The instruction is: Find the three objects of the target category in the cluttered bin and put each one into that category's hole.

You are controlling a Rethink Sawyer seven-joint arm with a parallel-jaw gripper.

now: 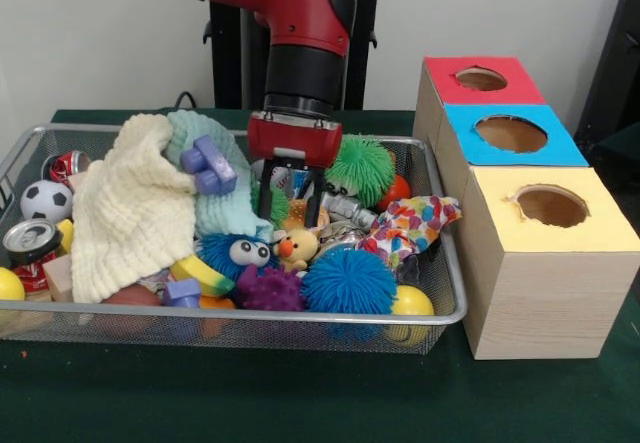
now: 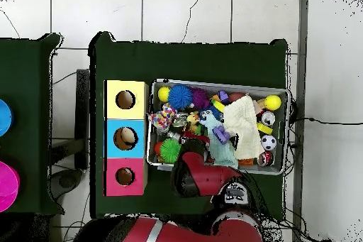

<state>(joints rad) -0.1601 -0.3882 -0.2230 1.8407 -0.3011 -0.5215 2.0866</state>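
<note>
The wire mesh bin (image 1: 250,314) is full of toys and cloths; it also shows in the overhead view (image 2: 213,84). My gripper (image 1: 290,203) is open and reaches down into the bin's middle, fingers apart over the clutter. A small orange piece (image 1: 297,222) lies just below the fingertips; I cannot tell whether it is a toy figure. No striped orange figure shows. The red-surround hole (image 1: 481,79) is the far one in the wooden box to the right of the bin. In the overhead view (image 2: 125,176) it lies nearest the robot, and the arm hides most of the gripper (image 2: 192,138).
A cream cloth (image 1: 125,208) and a teal cloth (image 1: 222,213) cover the bin's left half. A green spiky ball (image 1: 362,168), a blue spiky ball (image 1: 349,281), a yellow duck toy (image 1: 296,248) and a colourful pouch (image 1: 410,225) surround the gripper. The blue-surround hole (image 1: 511,133) and the yellow-surround hole (image 1: 551,205) are nearer the camera.
</note>
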